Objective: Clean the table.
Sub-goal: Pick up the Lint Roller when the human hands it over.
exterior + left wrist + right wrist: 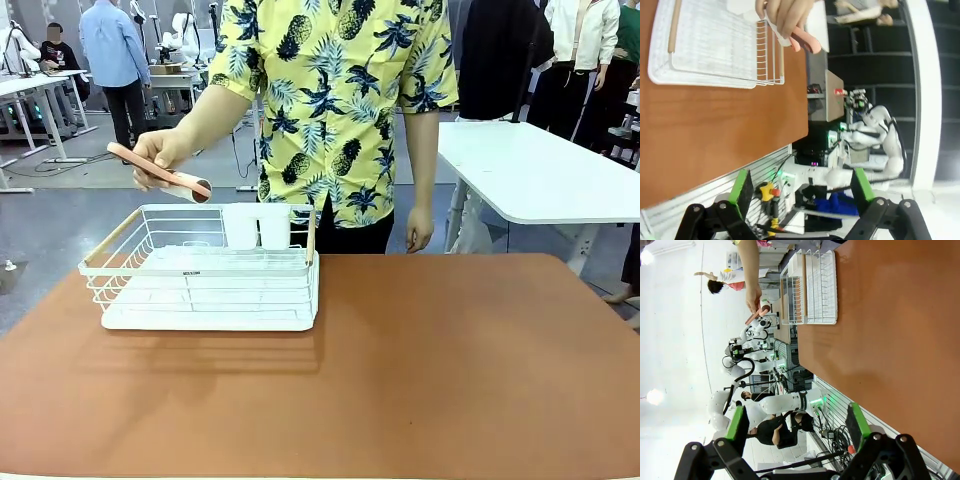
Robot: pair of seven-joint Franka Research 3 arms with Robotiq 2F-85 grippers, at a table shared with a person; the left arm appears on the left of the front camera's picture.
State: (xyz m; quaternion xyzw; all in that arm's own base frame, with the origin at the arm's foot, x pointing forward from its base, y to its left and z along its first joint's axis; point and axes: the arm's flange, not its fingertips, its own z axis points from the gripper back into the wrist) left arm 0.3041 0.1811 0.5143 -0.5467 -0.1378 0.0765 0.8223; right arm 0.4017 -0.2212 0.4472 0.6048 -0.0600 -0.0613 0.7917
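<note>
Table (715, 130) beyond left gripper (802, 200), right gripper (796, 437); fingers spread, touching nothing

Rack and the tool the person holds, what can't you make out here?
Front view: label on the rack, print too small.
Front view: tool, middle covered by the hand; kind unclear.
Left wrist view: rack's far end, cut off by the top edge.

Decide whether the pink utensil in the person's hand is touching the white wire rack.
Apart. The right wrist view shows open space between the pink utensil and the white wire rack.
</note>
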